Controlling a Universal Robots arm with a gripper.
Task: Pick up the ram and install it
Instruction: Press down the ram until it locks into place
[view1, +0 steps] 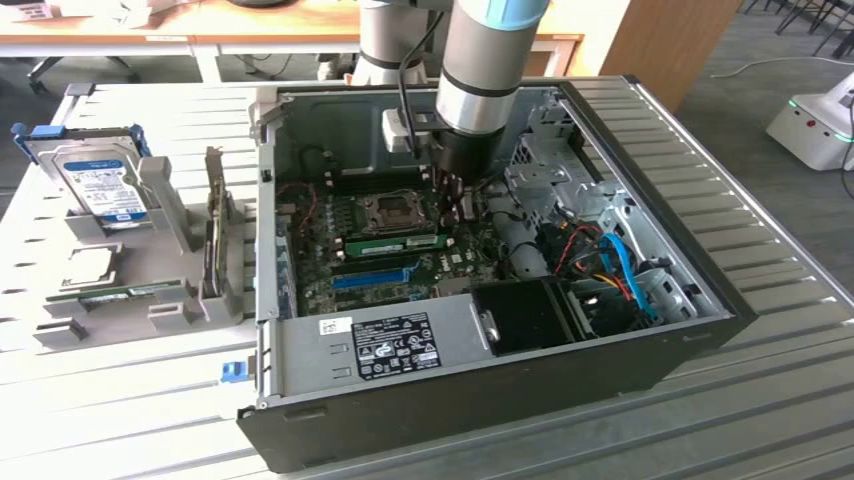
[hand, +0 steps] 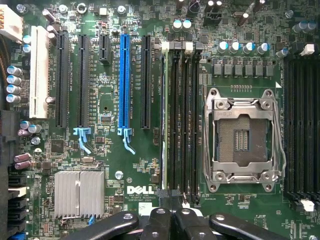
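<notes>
Exterior high, oblique – wrist close above shared motherboard (hand: 125, 170)

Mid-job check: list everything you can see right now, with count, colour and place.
computer case: one, black, open on the slatted table
motherboard: one, green, inside the case
ram: one, green, edge-on in the memory slot nearest the blue slot
processor socket: one, silver, beside the memory slots
heatsink: one, silver, on the board
hard drive: one, silver with a blue label, in the grey holder at the exterior view's left
second green stick: one, lying in that holder
arm: one, silver and blue, over the case
gripper: one, black, shut, above the memory slots' end
</notes>
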